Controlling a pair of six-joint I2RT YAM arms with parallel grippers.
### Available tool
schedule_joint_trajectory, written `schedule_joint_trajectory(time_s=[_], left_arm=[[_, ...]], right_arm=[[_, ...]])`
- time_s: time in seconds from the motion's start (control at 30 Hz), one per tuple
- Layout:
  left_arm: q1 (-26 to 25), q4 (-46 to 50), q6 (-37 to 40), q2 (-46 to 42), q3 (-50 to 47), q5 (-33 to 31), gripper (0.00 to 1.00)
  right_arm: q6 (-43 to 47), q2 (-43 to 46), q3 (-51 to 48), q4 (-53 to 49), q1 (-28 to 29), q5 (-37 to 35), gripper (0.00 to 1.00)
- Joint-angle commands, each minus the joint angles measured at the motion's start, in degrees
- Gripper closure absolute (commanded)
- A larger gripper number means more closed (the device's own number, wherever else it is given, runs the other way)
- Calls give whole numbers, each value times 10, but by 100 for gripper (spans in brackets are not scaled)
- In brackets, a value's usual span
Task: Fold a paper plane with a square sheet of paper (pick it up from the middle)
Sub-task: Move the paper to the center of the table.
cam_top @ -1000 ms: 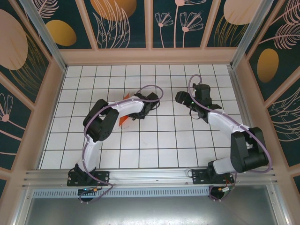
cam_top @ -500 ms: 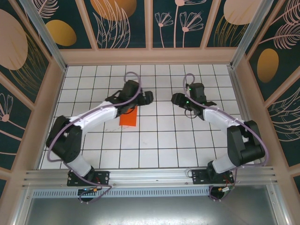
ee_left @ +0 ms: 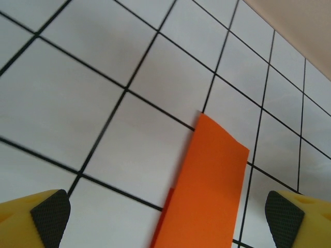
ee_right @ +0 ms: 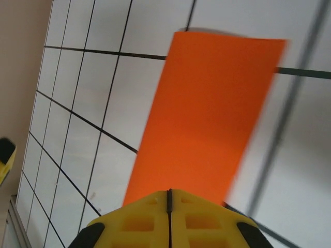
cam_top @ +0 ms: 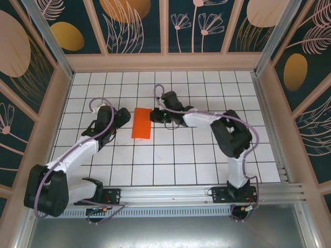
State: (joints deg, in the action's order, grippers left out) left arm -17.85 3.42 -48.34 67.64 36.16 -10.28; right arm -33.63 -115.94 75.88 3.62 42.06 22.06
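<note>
Two arms flank the orange-red paper (cam_top: 141,124), which lies flat on the grid floor (cam_top: 181,155) between them. The left gripper (cam_top: 123,115) reaches in low, fingers spread wide. The right gripper (cam_top: 153,114) stretches across, fingers pressed together at the paper's edge.

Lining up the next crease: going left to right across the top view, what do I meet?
Open left gripper → flat bright orange-red paper sheet → shut right gripper at its right edge.

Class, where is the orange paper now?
Top view: the orange paper lies on the gridded table, left of centre, between the left gripper and the right gripper.
</note>
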Motion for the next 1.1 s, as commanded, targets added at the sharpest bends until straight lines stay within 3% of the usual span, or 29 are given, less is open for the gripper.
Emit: schedule_joint_trajectory(time_s=[0.0, 0.23, 0.53, 0.73, 0.87, 0.97, 1.07], left_arm=[[7, 11, -28, -35, -25, -28, 1], [11, 20, -33, -61, -41, -29, 1], [11, 3, -14, -29, -26, 21, 2], [11, -37, 20, -8, -25, 106, 2], [11, -81, 28, 21, -25, 183, 7], [9, -117, 20, 49, -25, 228, 14], [-1, -146, 7, 72, -22, 255, 23]], right_arm=[[-15, -52, 69, -30, 16, 26, 92], [5, -153, 183, -129, 28, 21, 91], [87, -189, 215, -258, 26, -35, 87], [199, -101, 87, -281, 15, -69, 87], [252, -20, -5, -258, 10, -44, 84], [231, 25, -20, -241, 3, -36, 79], [169, 91, -52, -194, -13, -22, 66]])
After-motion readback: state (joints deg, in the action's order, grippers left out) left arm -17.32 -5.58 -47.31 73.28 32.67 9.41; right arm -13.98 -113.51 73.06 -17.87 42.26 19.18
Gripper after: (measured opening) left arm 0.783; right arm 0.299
